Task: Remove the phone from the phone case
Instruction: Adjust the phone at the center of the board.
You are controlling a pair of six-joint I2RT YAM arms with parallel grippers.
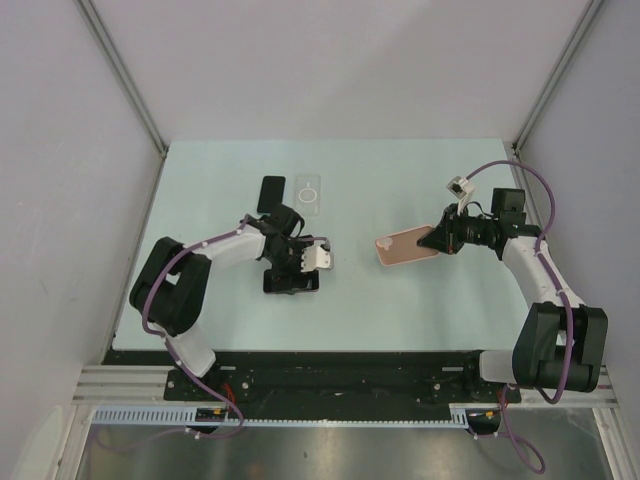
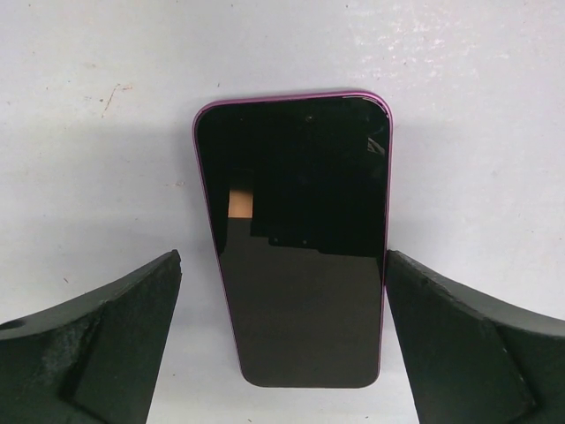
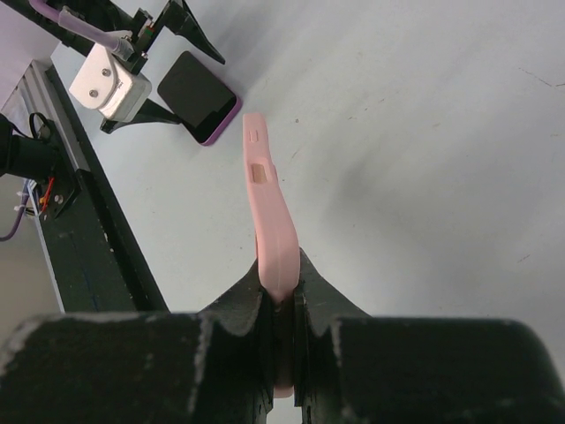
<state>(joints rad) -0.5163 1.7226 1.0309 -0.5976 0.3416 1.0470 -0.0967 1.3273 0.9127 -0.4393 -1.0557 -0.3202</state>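
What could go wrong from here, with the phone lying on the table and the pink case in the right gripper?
The right gripper pinches the pink case by one end only, so it may slip or twist out. The open left gripper straddles the phone closely; a sideways move could knock or scratch it.

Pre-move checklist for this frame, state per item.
1. Phone out of case: ok. The purple-rimmed black phone lies flat, screen up, on the table, apart from the pink silicone phone case.
2. Hold on case: ok. The right gripper is shut on one end of it.
3. Phone released: ok. The left gripper is open, with its fingers on either side of the phone.
4. Finger contact with the phone rim: cannot tell. One finger sits very close.
5. Case lifted off the table: ok.
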